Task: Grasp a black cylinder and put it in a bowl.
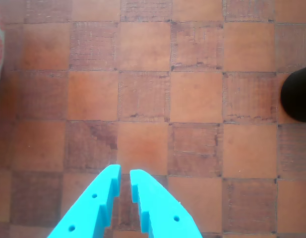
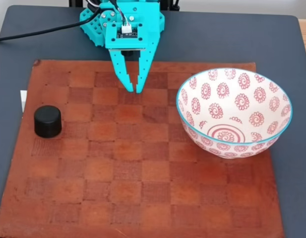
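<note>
No text, label, brand, number or sign can be read in either view. The bowl (image 2: 234,111) carries only red spiral-flower ornaments and a turquoise rim, with no lettering. The black cylinder (image 2: 47,120) is plain, its top unmarked. The checkered brown board (image 2: 143,163) bears squares alone, without letters or digits along its edges. A small white connector sits on the turquoise arm (image 2: 125,29) in the fixed view, but any print on it is too small to make out.

Turquoise arm reaching forward, claw (image 2: 135,89) pointing down, fingers nearly together, holding nothing
</note>
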Tool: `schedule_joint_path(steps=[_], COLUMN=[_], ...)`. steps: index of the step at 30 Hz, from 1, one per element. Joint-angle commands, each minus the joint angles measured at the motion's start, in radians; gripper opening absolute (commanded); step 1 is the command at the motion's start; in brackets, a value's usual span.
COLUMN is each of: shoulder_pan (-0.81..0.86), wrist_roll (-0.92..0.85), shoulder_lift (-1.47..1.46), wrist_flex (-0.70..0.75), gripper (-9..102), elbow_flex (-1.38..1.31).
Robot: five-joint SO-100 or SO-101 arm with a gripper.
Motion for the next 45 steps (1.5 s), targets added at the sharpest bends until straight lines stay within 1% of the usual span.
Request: schedule_joint_path(steps=[1,26,30,33,45], shoulder_pan=[-0.012,-0.012,-0.006,0.006,0.008], wrist_roll=[-0.005,0.000,-0.005,-0.006,-0.005], shoulder_lift=[0.006,0.006,-0.011,-0.011,-0.012], wrist_flex=[0.003,0.003,0.005,0.040,0.086], gripper=[0,0,0,0,0], elbow_flex=[-0.021,-0.031,-0.064,-0.104,-0.195])
